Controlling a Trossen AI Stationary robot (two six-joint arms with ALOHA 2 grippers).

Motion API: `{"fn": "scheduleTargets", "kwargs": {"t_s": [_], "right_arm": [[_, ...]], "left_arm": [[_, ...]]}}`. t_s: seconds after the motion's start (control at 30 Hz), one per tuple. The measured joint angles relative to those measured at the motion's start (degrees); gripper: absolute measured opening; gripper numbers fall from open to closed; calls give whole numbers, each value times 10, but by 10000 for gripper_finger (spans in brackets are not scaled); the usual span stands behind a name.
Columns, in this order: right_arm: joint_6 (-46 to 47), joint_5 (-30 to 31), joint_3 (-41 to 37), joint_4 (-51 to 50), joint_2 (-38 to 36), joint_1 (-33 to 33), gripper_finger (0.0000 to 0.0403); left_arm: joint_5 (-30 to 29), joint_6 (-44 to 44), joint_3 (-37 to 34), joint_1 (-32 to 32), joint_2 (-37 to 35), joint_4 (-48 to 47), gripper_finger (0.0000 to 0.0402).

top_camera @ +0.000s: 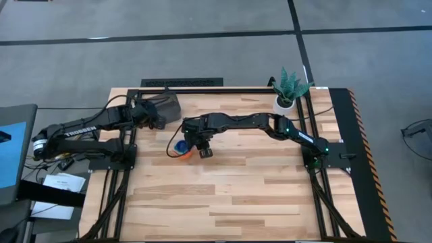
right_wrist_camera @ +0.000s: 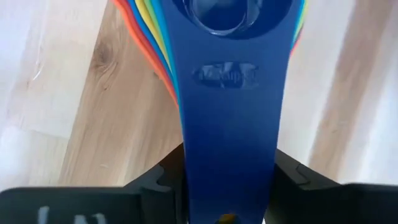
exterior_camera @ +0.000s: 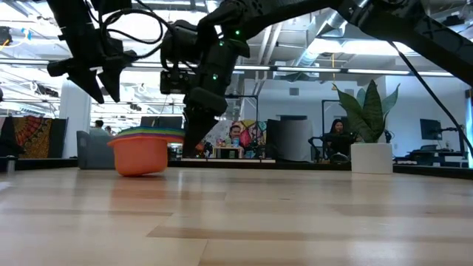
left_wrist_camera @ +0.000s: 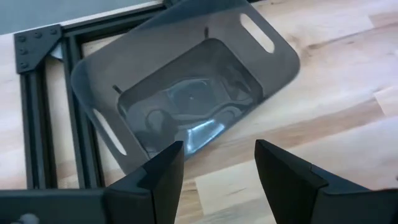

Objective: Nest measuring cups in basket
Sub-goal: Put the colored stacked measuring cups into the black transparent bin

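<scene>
The measuring cups (top_camera: 179, 148) sit nested in one stack left of the table's middle. The outermost cup is orange (exterior_camera: 140, 155), and the innermost is dark blue (right_wrist_camera: 214, 12). My right gripper (top_camera: 202, 150) is shut on the stack's handles. The dark grey basket (top_camera: 165, 102) stands at the far left on the table, and its inside (left_wrist_camera: 186, 106) holds no cup. My left gripper (left_wrist_camera: 217, 152) hovers open above the basket's near side and touches nothing. My right gripper pinches the stacked flat handles (right_wrist_camera: 229, 143) between its two fingers (right_wrist_camera: 165, 180), one on each long edge, with the dark blue handle on top. The fingers slant steeply down from the table's right and lie along the handles. The orange bowl's bottom (exterior_camera: 139, 173) looks to rest on the table.
A white pot with a green plant (top_camera: 284, 103) stands at the far right of the table. Black frame rails (left_wrist_camera: 37, 93) run beside the basket. Bare wood lies all over the table's near half (top_camera: 223, 202). People sit in the room beyond the table.
</scene>
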Motion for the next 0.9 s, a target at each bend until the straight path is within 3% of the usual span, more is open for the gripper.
{"fn": "scheduleTargets", "kwargs": {"t_s": [0.57, 0.9], "right_arm": [[1, 2, 37, -8, -1, -18, 140], [-7, 2, 36, -7, -1, -20, 102]], "left_arm": [[1, -1, 0, 27, 0, 2, 186], [12, -3, 0, 27, 7, 2, 186]]}}
